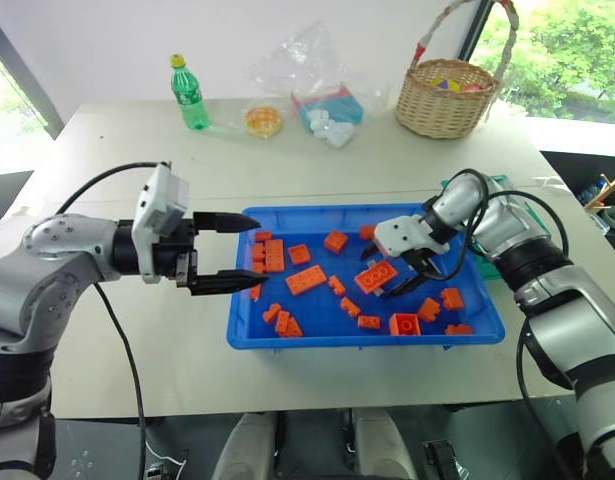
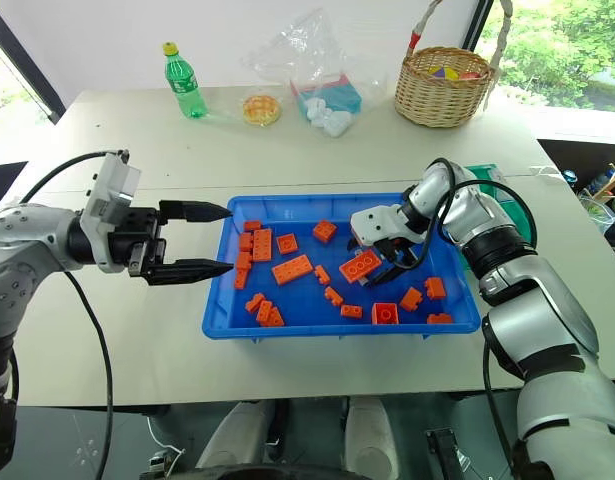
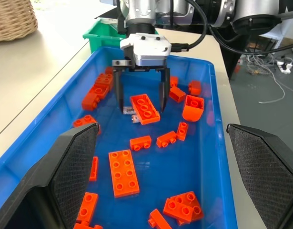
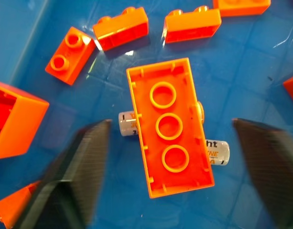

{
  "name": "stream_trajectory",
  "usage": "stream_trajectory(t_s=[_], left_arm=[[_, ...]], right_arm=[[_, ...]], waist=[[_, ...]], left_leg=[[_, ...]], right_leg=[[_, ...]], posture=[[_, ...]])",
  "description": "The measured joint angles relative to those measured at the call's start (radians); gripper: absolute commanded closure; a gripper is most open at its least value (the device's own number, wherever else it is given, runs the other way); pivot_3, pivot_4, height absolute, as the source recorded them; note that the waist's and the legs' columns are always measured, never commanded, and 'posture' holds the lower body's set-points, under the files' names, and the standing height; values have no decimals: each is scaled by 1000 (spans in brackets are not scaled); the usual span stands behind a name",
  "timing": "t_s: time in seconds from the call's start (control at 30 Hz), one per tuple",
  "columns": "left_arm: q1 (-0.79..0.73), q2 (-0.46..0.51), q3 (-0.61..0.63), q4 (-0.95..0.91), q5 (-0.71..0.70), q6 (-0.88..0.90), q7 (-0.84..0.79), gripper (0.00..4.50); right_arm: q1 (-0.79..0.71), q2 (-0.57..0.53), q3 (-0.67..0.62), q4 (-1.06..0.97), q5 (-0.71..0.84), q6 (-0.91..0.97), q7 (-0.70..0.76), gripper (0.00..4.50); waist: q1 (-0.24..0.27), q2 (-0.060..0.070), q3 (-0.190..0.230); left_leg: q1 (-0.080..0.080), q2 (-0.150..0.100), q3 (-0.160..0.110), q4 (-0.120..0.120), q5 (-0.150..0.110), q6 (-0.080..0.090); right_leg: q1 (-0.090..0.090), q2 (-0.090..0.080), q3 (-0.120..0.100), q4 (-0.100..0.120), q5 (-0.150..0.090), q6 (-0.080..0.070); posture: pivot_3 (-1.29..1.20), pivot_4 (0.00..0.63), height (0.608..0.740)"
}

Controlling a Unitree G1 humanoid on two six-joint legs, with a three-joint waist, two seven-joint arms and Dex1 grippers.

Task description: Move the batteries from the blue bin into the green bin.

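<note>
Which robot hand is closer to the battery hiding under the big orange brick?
The right. The right gripper hangs over the battery, one open finger on each side of the orange brick covering it. The left gripper waits open at the blue bin's opposite end.

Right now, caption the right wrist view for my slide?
Open right claw over an upturned orange toy brick lying across a silver-grey battery in the bright blue plastic tray.

A battery (image 4: 217, 151) is pinned under an upturned brick (image 4: 171, 126) in the blue bin (image 1: 249, 338); the green bin (image 3: 102, 39) is set at its 3 o'clock
</note>
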Motion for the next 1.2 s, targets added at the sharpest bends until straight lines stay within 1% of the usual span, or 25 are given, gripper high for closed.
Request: stream_trajectory(t_s=[0.07, 0.1, 0.4, 0.5, 0.7, 0.83, 0.9, 1.0, 1.03, 1.07, 1.13, 1.2], left_arm=[[0, -2, -2, 3, 0, 0, -1, 0], [0, -2, -2, 4, 0, 0, -1, 0], [-19, -7, -25, 12, 2, -5, -1, 0], [-19, -7, -26, 17, 2, -7, -1, 0], [-20, -9, -30, 21, 4, -22, -2, 0], [-29, -20, -40, 34, 10, -25, -5, 0], [-33, -23, -44, 37, 15, -26, -8, 0], [-47, -28, -59, 49, 22, -27, -16, 0], [-55, -32, -68, 56, 23, -28, -23, 0], [-60, -33, -71, 60, 24, -29, -27, 0], [-66, -36, -76, 68, 26, -30, -31, 0], [-70, -38, -77, 75, 27, -31, -37, 0]], right_arm=[[0, -8, 1, -8, 13, 9, 0, 2939], [0, -11, 1, -14, 16, 13, 0, 3376], [0, -17, 0, -19, 17, 29, 0, 3374], [0, -17, -28, -41, 6, 41, -10, 3374], [9, -67, -129, -69, -79, 180, -188, 3374], [106, -102, -188, -139, -87, 306, -257, 3374], [170, -133, -207, -183, -89, 357, -278, 2332], [235, -165, -247, -260, -93, 401, -314, 1000], [261, -177, -267, -298, -94, 417, -334, 400], [281, -183, -277, -324, -94, 427, -343, 38], [319, -183, -300, -382, -93, 477, -383, 38], [340, -183, -341, -458, -89, 565, -434, 38]], waist=[[0, 0, 0], [0, 0, 0], [0, 0, 0], [0, 0, 0], [5, 0, 0], [7, 0, 0], [6, 0, 0], [5, 0, 0], [6, 0, 0], [6, 0, 0], [5, 0, 0], [5, 0, 0]], left_leg=[[0, 0, 0, 0, 0, 0], [0, 0, 0, 0, 0, 0], [0, 0, 0, 0, 0, 0], [0, 0, 0, 0, 0, 0], [0, 0, 0, 0, 0, 0], [-1, 0, 0, 0, 0, 0], [-1, 0, 1, 0, 0, 0], [-1, 0, 1, 1, 0, 0], [-1, 0, 1, 1, 0, 0], [-1, 0, 1, 1, 0, 0], [-1, 0, 1, 1, 0, 0], [-2, 0, 1, 1, 0, 0]], right_leg=[[0, 0, 0, 0, 0, 0], [0, 0, 0, 0, 0, 0], [0, 0, 0, 0, 0, 0], [0, 0, 0, 0, 0, 0], [0, 0, 0, 0, 0, 0], [0, 0, 0, 0, 0, 0], [-1, -1, 1, 0, 0, 0], [-1, -1, 1, 0, 0, 0], [0, -1, 0, 0, 0, 0], [0, -1, 0, 0, 0, 0], [0, -1, 1, 0, 0, 0], [-1, -1, 1, 1, 0, 0]], posture=[[0, 150, 693], [0, 150, 693], [0, 150, 693], [0, 150, 693], [0, 150, 693], [0, 150, 693], [0, 150, 693], [0, 150, 693], [0, 150, 693], [0, 150, 693], [0, 150, 693], [0, 150, 693]])
